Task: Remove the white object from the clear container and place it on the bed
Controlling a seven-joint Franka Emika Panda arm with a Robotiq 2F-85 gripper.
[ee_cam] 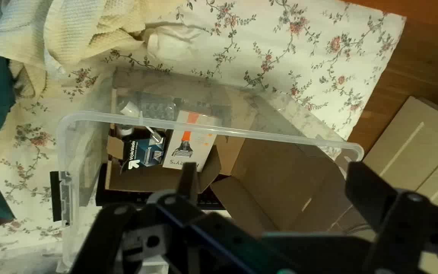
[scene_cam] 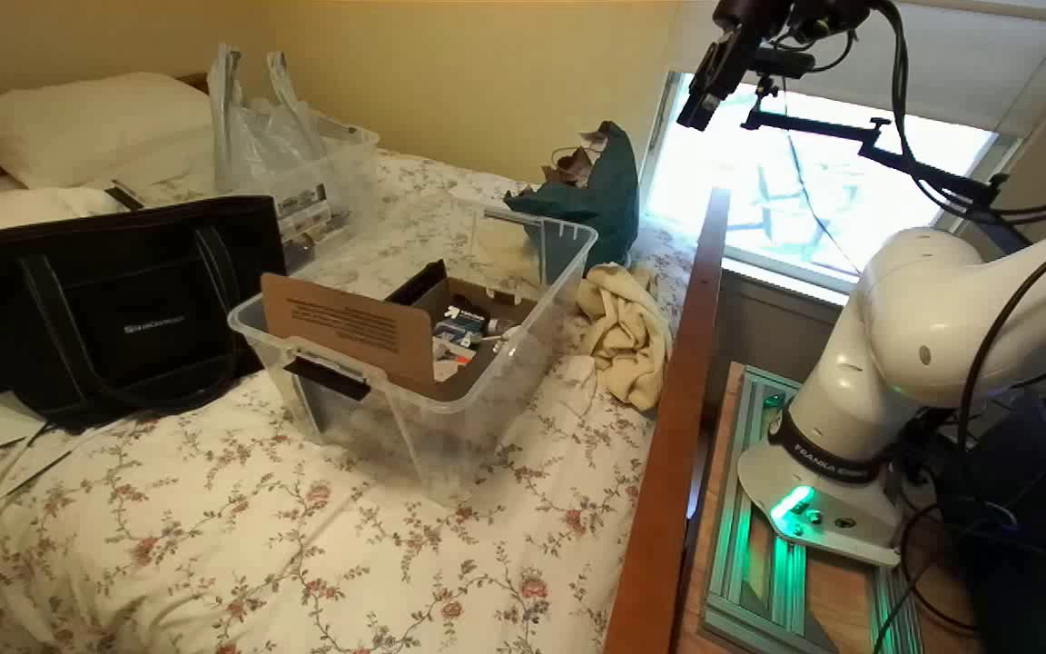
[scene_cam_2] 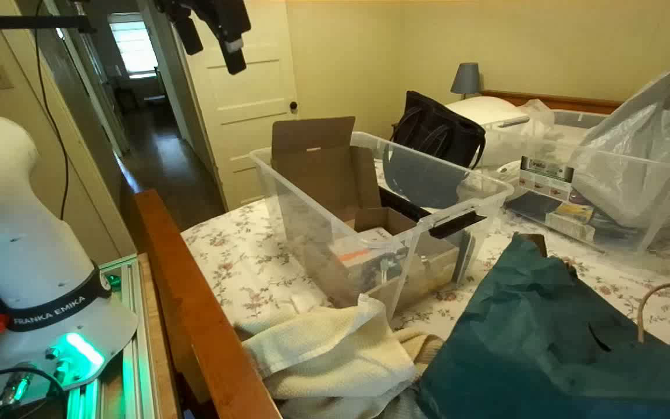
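The light is warm and muted. In an exterior view the window [scene_cam: 750, 163] is blown out to white, its glare whitening the sill [scene_cam: 786, 276]. A green lamp [scene_cam: 792, 502] tints the rails [scene_cam: 788, 581] in both exterior views. The hall [scene_cam_2: 137, 125] is dark, with a pale sheen on its floor [scene_cam_2: 163, 142] below a bright pane [scene_cam_2: 134, 43]. In the wrist view, shadow lies inside the box [ee_cam: 276, 190], and the tool [ee_cam: 273, 167] looks dark and out of focus.

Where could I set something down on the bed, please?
In an exterior view, the widest bare patch of bed lies in front of the clear container, bordered by the black bag and wooden board; a narrower one separates the container from the second tub. It is crowded toward the window, where the cream cloth and green bag lie.
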